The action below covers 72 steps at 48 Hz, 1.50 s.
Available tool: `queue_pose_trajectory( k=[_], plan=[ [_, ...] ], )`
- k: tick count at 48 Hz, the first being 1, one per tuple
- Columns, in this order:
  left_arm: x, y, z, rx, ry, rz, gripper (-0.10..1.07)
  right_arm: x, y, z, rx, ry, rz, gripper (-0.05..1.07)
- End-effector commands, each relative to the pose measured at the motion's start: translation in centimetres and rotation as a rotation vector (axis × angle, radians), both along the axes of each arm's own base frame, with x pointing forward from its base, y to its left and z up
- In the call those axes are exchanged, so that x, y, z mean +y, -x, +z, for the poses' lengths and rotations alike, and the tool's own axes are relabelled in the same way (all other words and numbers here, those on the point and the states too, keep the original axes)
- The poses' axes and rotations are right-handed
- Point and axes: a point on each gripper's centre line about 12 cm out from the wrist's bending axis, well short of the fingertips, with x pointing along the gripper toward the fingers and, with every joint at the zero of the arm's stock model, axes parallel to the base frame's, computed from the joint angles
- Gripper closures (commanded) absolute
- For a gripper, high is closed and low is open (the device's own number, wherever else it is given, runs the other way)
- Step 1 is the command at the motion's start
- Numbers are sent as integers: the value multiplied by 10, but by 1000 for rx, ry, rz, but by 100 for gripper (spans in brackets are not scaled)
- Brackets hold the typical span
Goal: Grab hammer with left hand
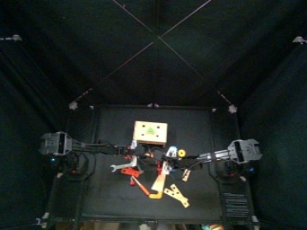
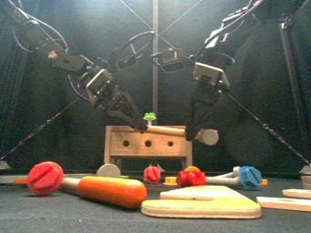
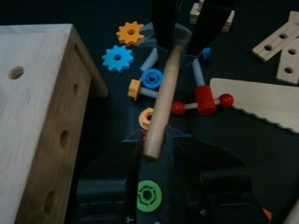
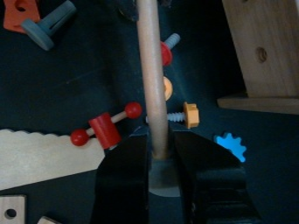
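The hammer has a wooden handle [image 2: 168, 132] and a grey head [image 2: 208, 136], and hangs level in the air in front of the wooden box. My right gripper [image 2: 195, 127] is shut on it close to the head; the right wrist view shows the handle [image 4: 149, 79] running out from between its jaws. My left gripper [image 2: 130, 116] is at the handle's free end. In the left wrist view the handle [image 3: 162, 101] ends between my left jaws, which stand open on either side of it. In the top view both grippers meet over the table's middle [image 1: 153, 160].
A wooden box with holes [image 2: 122, 146] stands behind the hammer. On the table lie an orange screwdriver [image 2: 109, 191], a red screw [image 2: 45, 175], a wooden saw [image 2: 201, 202], a blue gear [image 2: 249, 175], a red dumbbell-shaped piece [image 4: 103, 129] and an orange gear [image 3: 131, 33].
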Motion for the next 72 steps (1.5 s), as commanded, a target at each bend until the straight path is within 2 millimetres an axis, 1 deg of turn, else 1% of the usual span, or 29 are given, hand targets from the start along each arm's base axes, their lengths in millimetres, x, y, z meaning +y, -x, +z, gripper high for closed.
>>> queue_pose_trajectory(
  k=[1,16,21,30,34,44,48,52,62,64,67,72],
  plan=[
    [1,-7,10,-35,-3,0,33,-2,-5,16,-49,-4,-6,66],
    [1,-7,9,-33,-3,0,32,-1,-6,15,-49,-4,-4,66],
    [1,-7,9,-32,-3,0,29,-1,-6,16,-51,-4,-4,66],
    [1,-8,8,-29,-1,2,17,0,-5,15,-47,-6,-4,66],
    [1,-8,8,-29,0,2,13,0,-5,15,-47,-6,-2,66],
    [1,-9,9,-32,0,2,14,1,-6,13,-44,-6,-2,66],
    [2,-9,8,-29,-1,3,17,1,-6,12,-41,-5,-1,66],
    [2,-9,7,-23,-2,1,22,1,-6,13,-42,-5,1,66],
    [2,-9,6,-20,-11,-5,45,1,-6,13,-42,-3,1,66],
    [2,-9,6,-19,-13,-6,47,1,-6,13,-42,-5,-1,66],
    [2,-9,7,-23,-15,-8,50,1,-6,12,-42,-7,-3,66],
    [2,-9,9,-27,-20,-12,50,1,-5,11,-38,-6,-2,65]
  ],
)
